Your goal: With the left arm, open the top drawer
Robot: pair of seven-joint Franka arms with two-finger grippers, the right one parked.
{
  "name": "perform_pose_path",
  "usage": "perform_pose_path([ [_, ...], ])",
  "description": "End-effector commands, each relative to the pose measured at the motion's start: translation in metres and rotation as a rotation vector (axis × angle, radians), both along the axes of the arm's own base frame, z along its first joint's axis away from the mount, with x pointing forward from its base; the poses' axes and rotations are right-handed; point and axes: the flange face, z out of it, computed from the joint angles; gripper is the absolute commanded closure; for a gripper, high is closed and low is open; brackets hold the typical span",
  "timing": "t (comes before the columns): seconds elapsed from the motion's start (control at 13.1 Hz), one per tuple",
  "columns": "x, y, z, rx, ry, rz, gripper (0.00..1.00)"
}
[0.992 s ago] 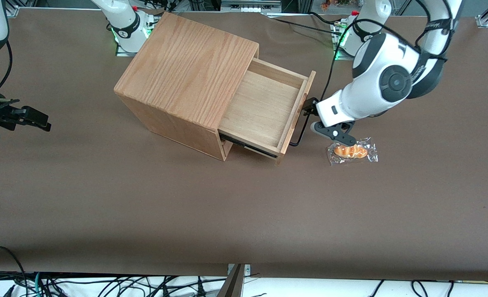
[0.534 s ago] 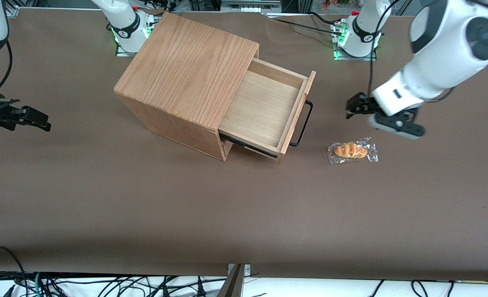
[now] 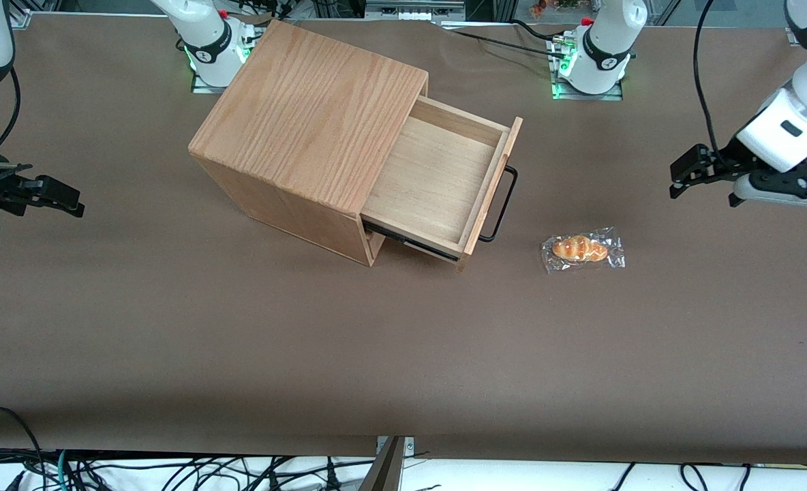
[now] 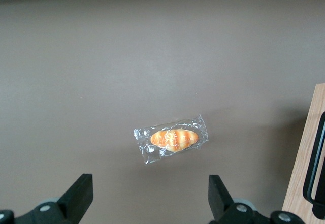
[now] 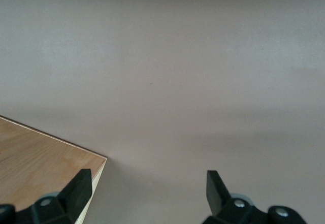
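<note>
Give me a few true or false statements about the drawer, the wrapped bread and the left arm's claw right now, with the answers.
1. The top drawer is pulled out of the cabinet. True.
2. The claw grips the drawer's black handle. False: it hangs open above the table, well toward the working arm's end, clear of the handle.
3. The wrapped bread lies inside the drawer. False: it lies on the table, in front of the drawer.
4. The drawer's inside shows nothing in it. True.
5. The claw holds the bread. False: its fingers are spread apart with nothing between them.
</note>
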Motion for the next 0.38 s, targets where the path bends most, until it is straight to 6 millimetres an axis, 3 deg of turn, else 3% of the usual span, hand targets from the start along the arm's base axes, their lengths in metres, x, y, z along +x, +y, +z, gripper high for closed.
perform_pose_path([
  [0.0, 0.0028, 0.0075, 0.011, 0.036, 0.016, -0.006, 0.0],
  [0.31, 0.0036, 0.0101, 0.0084, 0.036, 0.023, 0.001, 0.0],
])
